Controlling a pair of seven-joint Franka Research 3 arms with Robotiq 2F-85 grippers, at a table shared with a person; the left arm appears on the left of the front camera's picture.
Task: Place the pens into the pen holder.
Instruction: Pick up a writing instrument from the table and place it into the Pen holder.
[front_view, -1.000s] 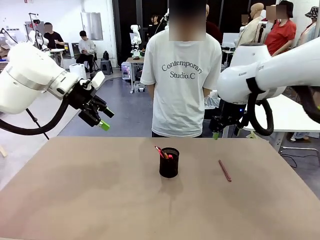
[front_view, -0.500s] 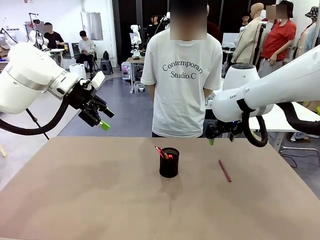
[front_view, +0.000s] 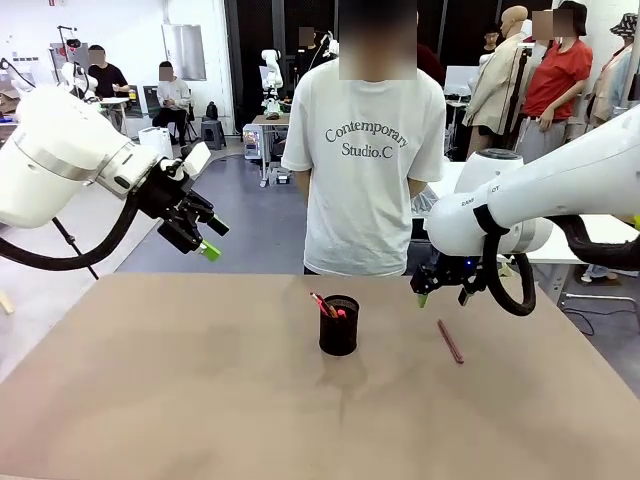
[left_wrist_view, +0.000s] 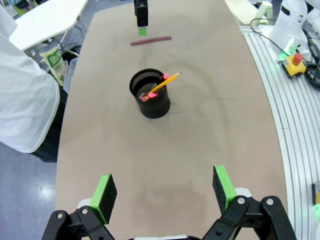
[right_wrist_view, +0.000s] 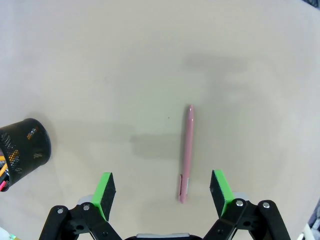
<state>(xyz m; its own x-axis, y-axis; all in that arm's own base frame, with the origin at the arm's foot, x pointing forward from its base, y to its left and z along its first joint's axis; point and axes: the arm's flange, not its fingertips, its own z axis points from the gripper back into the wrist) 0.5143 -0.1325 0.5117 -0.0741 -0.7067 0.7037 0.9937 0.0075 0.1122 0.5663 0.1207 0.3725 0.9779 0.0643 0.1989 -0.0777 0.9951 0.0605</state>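
The black mesh pen holder (front_view: 338, 325) stands mid-table with the yellow-orange pen (left_wrist_view: 163, 82) and the black pen with the red end (front_view: 320, 303) leaning inside it. The reddish-brown pen (front_view: 449, 341) lies flat on the table to its right. My right gripper (front_view: 421, 298) hangs open above the table just left of that pen's far end; in the right wrist view the reddish-brown pen (right_wrist_view: 186, 152) lies between and beyond my open fingers, nearer the right one. My left gripper (front_view: 210, 240) is open and raised off the table's left far corner; the pen holder (left_wrist_view: 150, 93) sits far ahead of it.
A person in a white T-shirt (front_view: 365, 150) stands at the far edge of the brown table (front_view: 200, 400), behind the holder. Another white table (front_view: 590, 225) stands to the right behind my right arm.
My right arm has swung down and left, bringing its gripper lower, close over the reddish-brown pen. The left arm, the holder and the pens have stayed put.
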